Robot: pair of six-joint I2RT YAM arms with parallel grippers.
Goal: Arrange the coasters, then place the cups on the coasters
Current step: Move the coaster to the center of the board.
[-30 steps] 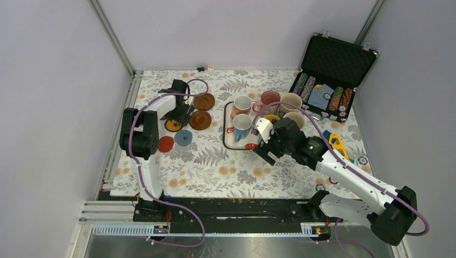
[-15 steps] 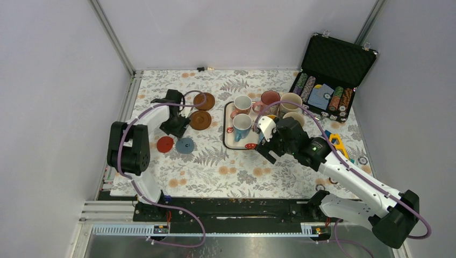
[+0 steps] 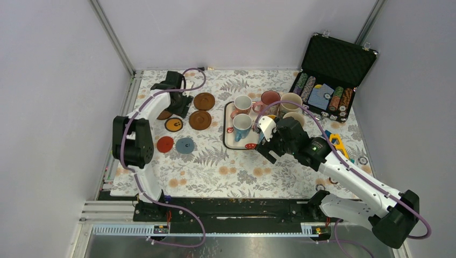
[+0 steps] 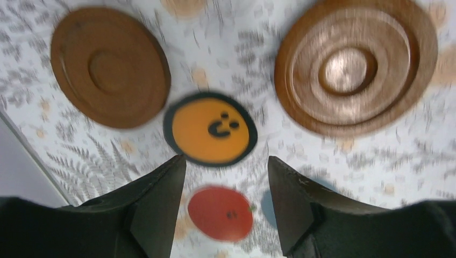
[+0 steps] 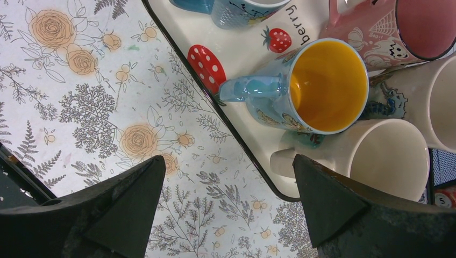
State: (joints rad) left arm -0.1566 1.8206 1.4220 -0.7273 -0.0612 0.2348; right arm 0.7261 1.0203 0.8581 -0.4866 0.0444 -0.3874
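Coasters [image 3: 200, 120] on floral tablecloth [image 3: 215, 164]

The right pincer [image 5: 227, 161] hangs with its two dark fingers [image 5: 123, 209] spread wide and nothing between them, over the corner of the tray [image 5: 244, 51] and the flowered cloth [image 5: 97, 118]. Just ahead of the gap stands the blue mug [image 5: 328, 86] with the yellow inside, upright, with its handle turned toward the left finger. A cream mug [image 5: 387, 158] sits right at the tip of the right finger, just beside the blue one. Farther ahead on the right-finger side is the pink mug [image 5: 387, 27] — and a second cream mug [image 5: 443, 102] is cut off at that same edge.
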